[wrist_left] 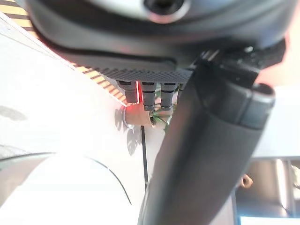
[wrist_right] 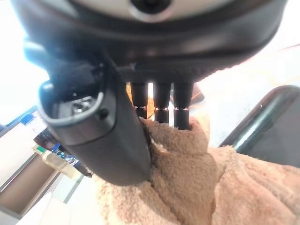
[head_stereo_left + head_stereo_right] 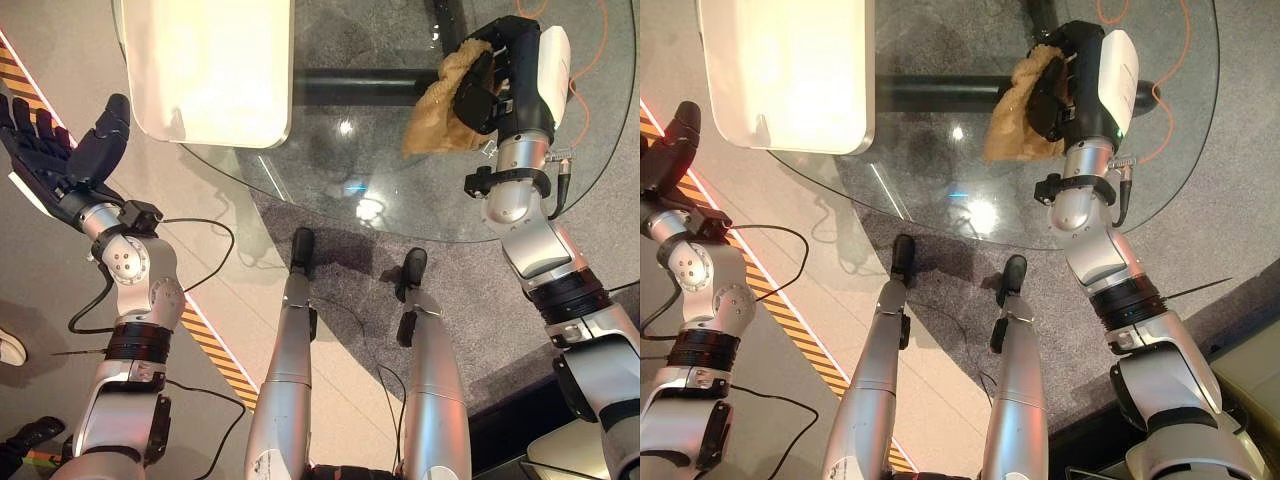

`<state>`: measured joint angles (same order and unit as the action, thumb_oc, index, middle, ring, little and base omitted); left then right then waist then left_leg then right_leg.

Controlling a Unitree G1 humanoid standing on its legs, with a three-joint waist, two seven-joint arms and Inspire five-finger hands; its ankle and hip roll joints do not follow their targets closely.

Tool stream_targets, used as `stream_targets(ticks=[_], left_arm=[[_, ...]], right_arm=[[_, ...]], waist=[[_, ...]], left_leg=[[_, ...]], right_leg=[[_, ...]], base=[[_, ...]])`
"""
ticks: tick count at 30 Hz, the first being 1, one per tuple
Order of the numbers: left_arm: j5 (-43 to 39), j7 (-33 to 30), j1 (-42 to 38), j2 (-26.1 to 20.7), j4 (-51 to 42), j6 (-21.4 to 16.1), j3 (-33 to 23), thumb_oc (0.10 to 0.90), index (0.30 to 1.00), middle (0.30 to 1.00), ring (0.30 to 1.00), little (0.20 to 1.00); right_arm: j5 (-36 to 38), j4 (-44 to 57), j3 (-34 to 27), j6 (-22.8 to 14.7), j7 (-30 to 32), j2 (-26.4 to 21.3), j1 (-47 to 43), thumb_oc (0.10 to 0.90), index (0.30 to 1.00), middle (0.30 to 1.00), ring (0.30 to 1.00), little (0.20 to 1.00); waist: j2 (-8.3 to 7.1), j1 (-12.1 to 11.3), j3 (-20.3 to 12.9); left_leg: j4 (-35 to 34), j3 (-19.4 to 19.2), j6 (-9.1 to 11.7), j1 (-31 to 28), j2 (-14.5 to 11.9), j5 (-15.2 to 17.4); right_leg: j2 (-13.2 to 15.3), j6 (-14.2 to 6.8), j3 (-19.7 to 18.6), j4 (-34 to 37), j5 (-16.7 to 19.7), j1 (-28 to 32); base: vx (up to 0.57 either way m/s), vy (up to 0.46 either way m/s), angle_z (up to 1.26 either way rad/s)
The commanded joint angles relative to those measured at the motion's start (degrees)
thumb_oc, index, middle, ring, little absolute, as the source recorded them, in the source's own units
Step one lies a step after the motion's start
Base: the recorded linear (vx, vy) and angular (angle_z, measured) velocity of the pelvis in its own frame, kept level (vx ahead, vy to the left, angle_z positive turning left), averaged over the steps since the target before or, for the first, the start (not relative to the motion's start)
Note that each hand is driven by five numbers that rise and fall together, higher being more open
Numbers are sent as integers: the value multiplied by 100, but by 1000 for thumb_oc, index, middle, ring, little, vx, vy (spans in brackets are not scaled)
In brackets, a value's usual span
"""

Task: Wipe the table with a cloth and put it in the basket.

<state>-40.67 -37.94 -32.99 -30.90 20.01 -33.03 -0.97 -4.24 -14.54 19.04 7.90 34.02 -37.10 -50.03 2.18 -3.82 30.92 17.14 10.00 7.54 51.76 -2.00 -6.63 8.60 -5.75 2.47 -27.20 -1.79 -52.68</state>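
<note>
The right wrist view shows the thumb (image 2: 101, 140) and fingers pinching the fuzzy tan cloth (image 2: 197, 187), which the head views show bunched over the glass table (image 3: 400, 170) at one o'clock. The right hand (image 3: 500, 75) is clamped on it; the cloth hangs at the hand's nine o'clock side. The left hand (image 3: 60, 155) is spread open at nine o'clock, off the table

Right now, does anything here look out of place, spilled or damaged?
Nothing stands out. The right hand grips the bunched tan terry cloth over the round glass table; the left hand is open off the table's edge. No spill or damage shows.
</note>
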Motion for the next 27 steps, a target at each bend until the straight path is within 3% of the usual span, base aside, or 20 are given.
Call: stream_targets(ticks=[1,7,11,19,27], left_arm=[[460,138,-87,-113,-547,-547,-593,800,900,900,900,900],[445,577,33,-72,-1002,-411,-528,800,900,900,900,900],[322,1327,152,9,-1366,-234,-407,800,900,900,900,900],[66,2246,211,-9,-1701,77,-189,800,900,900,900,900],[-110,2725,242,-51,-1877,312,-24,800,900,900,900,900]], right_arm=[[-97,859,-525,-652,322,-133,-108,100,300,300,300,200],[-127,1106,-762,-753,242,-89,23,100,300,300,300,200],[-138,1357,-950,-833,158,-40,86,100,300,300,300,200],[-14,1620,-1167,-1019,44,-58,116,100,300,300,300,200],[104,1793,-1270,-1170,-51,-83,78,100,300,300,300,200]], waist=[[-4,30,-113],[-8,44,-113],[6,67,-113],[18,111,-113],[5,133,-113]], left_leg=[[26,-670,-695,-405,619,442],[60,-687,-703,-420,622,450],[50,-715,-709,-454,618,435],[64,-766,-727,-505,609,427],[43,-790,-737,-566,604,422]], right_leg=[[-659,313,332,500,-56,442],[-662,298,309,472,-41,456],[-670,278,274,474,-14,482],[-661,251,241,481,36,527],[-666,239,219,530,78,587]], base=[[0,0,0],[0,0,0],[0,0,0],[0,0,0],[3,-2,-3]])
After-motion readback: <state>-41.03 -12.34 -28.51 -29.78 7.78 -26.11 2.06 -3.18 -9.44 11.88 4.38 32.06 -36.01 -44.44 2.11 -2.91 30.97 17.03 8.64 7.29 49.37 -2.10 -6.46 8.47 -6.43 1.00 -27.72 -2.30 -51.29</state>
